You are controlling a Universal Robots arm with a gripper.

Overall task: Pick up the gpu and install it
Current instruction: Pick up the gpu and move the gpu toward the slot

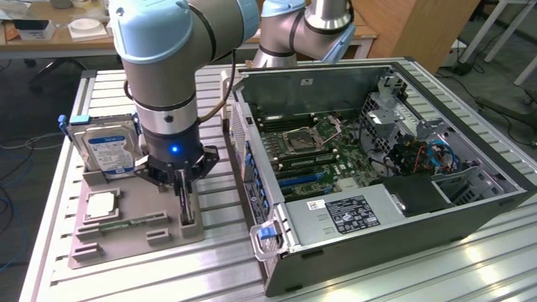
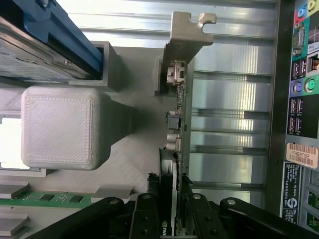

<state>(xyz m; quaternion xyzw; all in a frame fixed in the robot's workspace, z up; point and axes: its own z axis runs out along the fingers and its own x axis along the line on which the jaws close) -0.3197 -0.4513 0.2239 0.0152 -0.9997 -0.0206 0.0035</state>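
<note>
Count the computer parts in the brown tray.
4: hard drive upright at the far end; CPU flat; green memory stick beside it; gpu on edge nearest the PC case. Others may be hidden.

**Exterior view.** Even, diffuse light falls from above. Glare streaks the ribbed tabletop (image 1: pixel 478 251) toward the exterior view's right, while the inside of the computer case (image 1: pixel 302 82) stays dim. A blue indicator lamp (image 1: pixel 173 150) glows on the arm.

**Wrist view.** The tabletop slats wash out to white. The white block (image 2: pixel 62 127) throws a soft shadow across the grey tray (image 2: pixel 134 164). The gpu (image 2: pixel 175 114) darkens toward the camera.
</note>
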